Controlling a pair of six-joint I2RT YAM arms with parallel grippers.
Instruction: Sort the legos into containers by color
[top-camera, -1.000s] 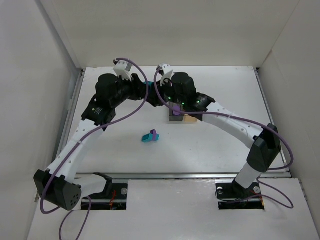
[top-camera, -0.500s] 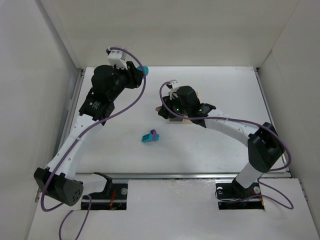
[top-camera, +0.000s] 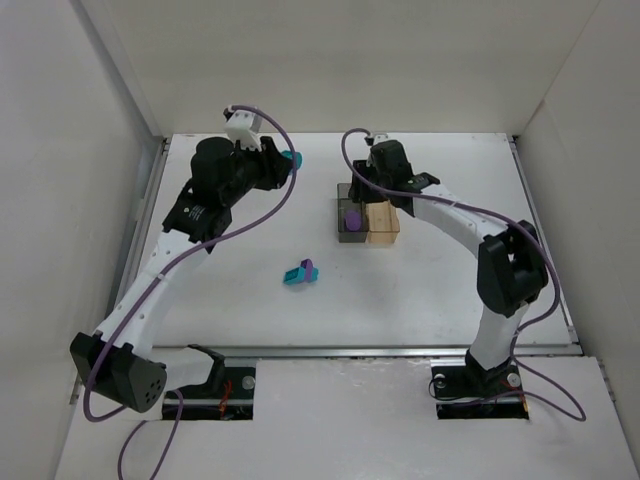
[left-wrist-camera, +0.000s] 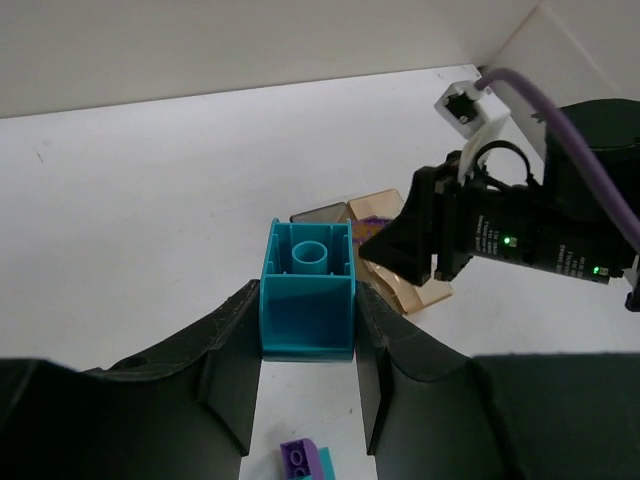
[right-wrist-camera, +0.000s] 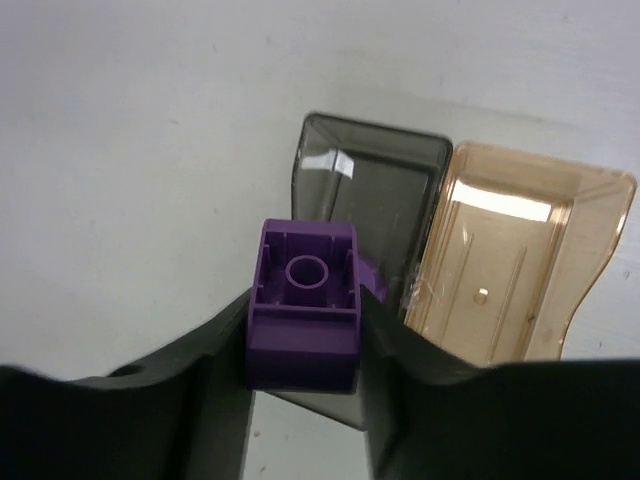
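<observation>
Starting on the left, the left end effector (left-wrist-camera: 308, 335) hangs over the far left part of the white desk (top-camera: 450, 300). Its fingers are closed down to brick width and pinch a teal plastic lego brick (left-wrist-camera: 308, 300), hollow underside facing the wrist cam. Around the middle of the desk a little teal and purple lego clump (top-camera: 300, 272) lies loose, well apart from the bins. Right of that are the two joined bins: the smoky grey translucent bin (top-camera: 345, 235) on the left, touching the amber translucent bin (top-camera: 383, 235). A purple brick (top-camera: 352, 217) sits inside the grey one. Over them, the right end effector (right-wrist-camera: 303, 335) is clamped on a second purple lego brick (right-wrist-camera: 303, 300), which in its wrist view overlaps the grey bin's near edge
</observation>
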